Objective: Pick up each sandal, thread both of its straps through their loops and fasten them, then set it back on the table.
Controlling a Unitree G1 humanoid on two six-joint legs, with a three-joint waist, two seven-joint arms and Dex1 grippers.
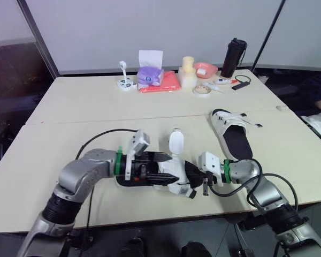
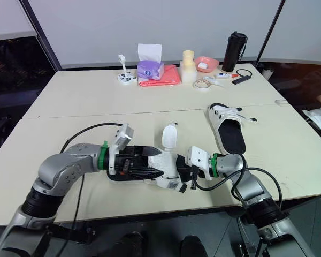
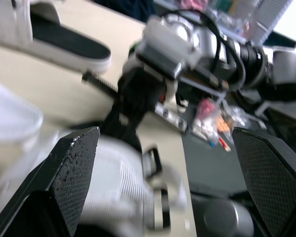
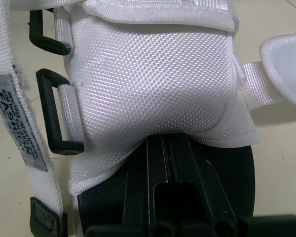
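The near sandal (image 1: 171, 170) is at the front of the tabletop (image 1: 96, 107), just ahead of the robot. Its long axis runs left to right, between the two arms, and which end is the toe cannot be told. One white strap (image 1: 175, 142) stands up from it, unfastened, its rounded tip pointing at the far side of the tabletop.

The left pincer (image 3: 164, 136) reaches in from the left end. Its black fingers (image 3: 74, 177) are spread wide apart, with the sandal's white upper between them. Whether they touch it is unclear.

The right pincer (image 4: 166, 153) meets the sandal's right end. Its fingers lie tight together, and their tips are lost under the hem of the white mesh upper, clamped on the sandal there. Two black rectangular loops (image 4: 54, 116) hang on short webbing tabs beside that upper. A sewn-in label (image 4: 22, 131) reads "FASHION"; the smaller line next to it is too fine to read.

The second sandal (image 1: 232, 134) lies flat on the tabletop, to the right and farther back, apart from both pincers. Its black footbed faces up. Its long axis runs roughly away from the robot, with the strapped end on the far side and the bare end nearer.

Along the far edge stand a purple tissue box (image 1: 150, 75), a red folder (image 1: 165, 83), a pink bowl (image 1: 205, 68) and a black tumbler (image 1: 232, 58).
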